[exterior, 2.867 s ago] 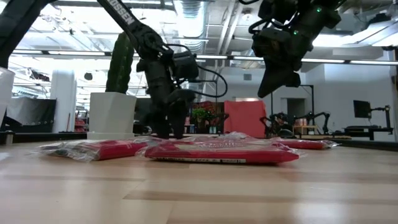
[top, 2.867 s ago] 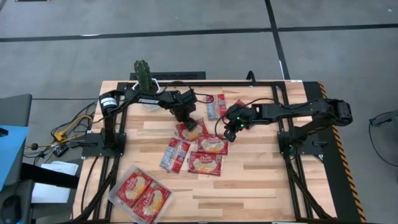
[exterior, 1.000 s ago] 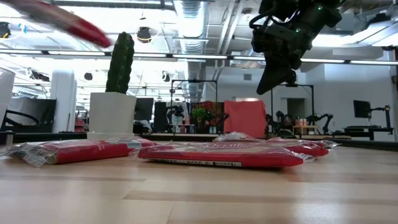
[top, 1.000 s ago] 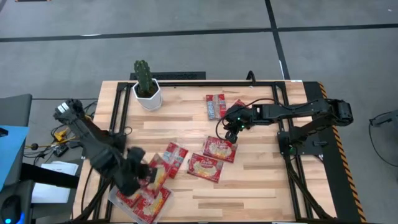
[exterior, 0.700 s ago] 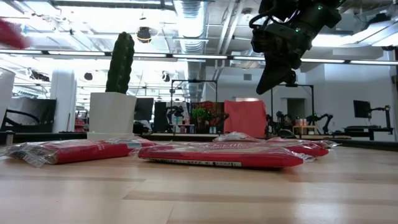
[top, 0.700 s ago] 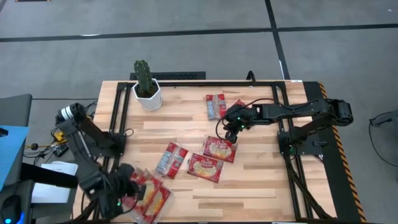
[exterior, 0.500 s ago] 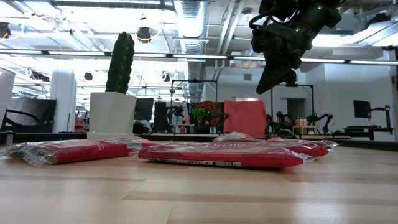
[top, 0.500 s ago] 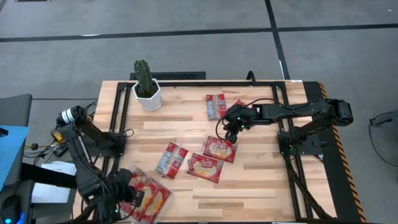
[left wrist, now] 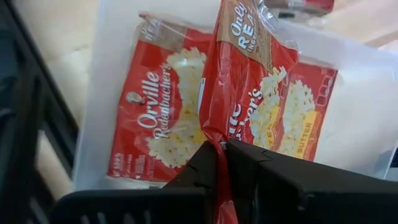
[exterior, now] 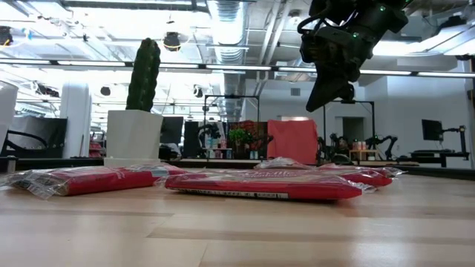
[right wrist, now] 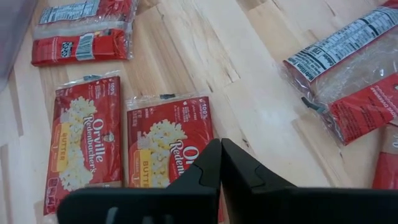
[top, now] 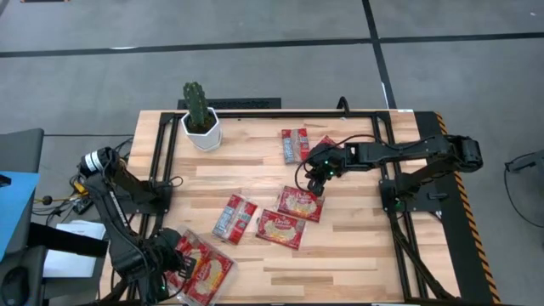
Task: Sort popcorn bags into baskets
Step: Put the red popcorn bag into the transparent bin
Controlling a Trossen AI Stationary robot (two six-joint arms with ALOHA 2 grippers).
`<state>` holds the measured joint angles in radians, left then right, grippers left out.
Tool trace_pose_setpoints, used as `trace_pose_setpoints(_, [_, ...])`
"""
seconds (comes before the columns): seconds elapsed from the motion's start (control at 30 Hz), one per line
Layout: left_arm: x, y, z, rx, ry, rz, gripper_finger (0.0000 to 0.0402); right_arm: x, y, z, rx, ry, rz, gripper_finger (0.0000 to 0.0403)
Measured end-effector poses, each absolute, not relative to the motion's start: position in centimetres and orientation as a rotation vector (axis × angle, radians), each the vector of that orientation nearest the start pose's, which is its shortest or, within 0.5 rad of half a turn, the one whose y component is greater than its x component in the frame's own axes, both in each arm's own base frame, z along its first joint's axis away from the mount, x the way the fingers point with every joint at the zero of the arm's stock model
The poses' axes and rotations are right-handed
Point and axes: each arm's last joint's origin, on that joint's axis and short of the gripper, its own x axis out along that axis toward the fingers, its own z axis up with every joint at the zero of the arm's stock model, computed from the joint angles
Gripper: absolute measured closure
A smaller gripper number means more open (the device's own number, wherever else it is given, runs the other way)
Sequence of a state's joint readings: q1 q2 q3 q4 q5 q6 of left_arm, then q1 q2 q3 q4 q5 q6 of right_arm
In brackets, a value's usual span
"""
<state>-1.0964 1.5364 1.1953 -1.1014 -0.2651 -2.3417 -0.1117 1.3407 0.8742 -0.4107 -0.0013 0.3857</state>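
At the table's near left corner the left gripper (left wrist: 219,163) is clenched on the edge of a popcorn bag (left wrist: 249,81), which is held dangling over the clear basket (top: 155,270), presumably so that it can be let go on top of the two bags (left wrist: 158,121) already lying flat inside; the grip at the very edge leaves the packet free to fall clear of the fingers. Toward the middle, three bags (top: 234,218) are seen loose on the wood: one showing its grey back, two (top: 280,228) face-up and side by side. Farther right, the right gripper (right wrist: 219,163) hangs above the face-up pair with its fingers pressed together on nothing, seemingly poised for the next pick. Two more bags (top: 295,144) lie near the far edge; eight bags are counted in all, with one basket. A cactus pot (top: 201,127) stands at the far left.
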Motion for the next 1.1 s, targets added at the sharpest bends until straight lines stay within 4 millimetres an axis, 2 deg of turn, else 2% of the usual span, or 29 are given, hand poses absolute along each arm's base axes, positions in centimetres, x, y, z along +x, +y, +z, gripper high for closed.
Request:
trace_pose_setpoints(0.17, [13.2,-23.9,23.4,-1.079,1.091,0.807,0.0389,26.6,-3.0,23.0,0.411,0.846,-0.272,0.0368])
trace_pose_setpoints(0.3, [13.2,-23.2,22.6,-1.05,1.145,0.882,0.0383,26.6,-3.0,23.0,0.41,0.847,-0.272,0.0377])
trace_pose_setpoints(0.6, [13.2,-22.7,22.5,-1.012,1.189,0.917,0.0369,26.6,-3.0,22.9,0.404,0.85,-0.269,0.0377])
trace_pose_setpoints(0.73, [13.6,-22.4,22.8,-1.009,1.237,0.9,0.0318,26.6,-3.0,23.0,0.401,0.848,-0.267,0.0361])
trace_pose_setpoints(0.9, [13.6,-21.7,23.7,-1.046,1.252,0.902,0.0217,26.6,-3.0,23.0,0.401,0.846,-0.267,0.0354])
trace_pose_setpoints(1.0, [13.5,-21.0,24.8,-1.119,1.244,0.896,0.0159,26.6,-2.9,23.0,0.407,0.846,-0.255,0.0354])
trace_pose_setpoints(1.1, [13.4,-20.1,26.5,-1.222,1.2,0.825,0.0124,26.9,-2.8,23.6,0.432,0.837,-0.198,0.0356])
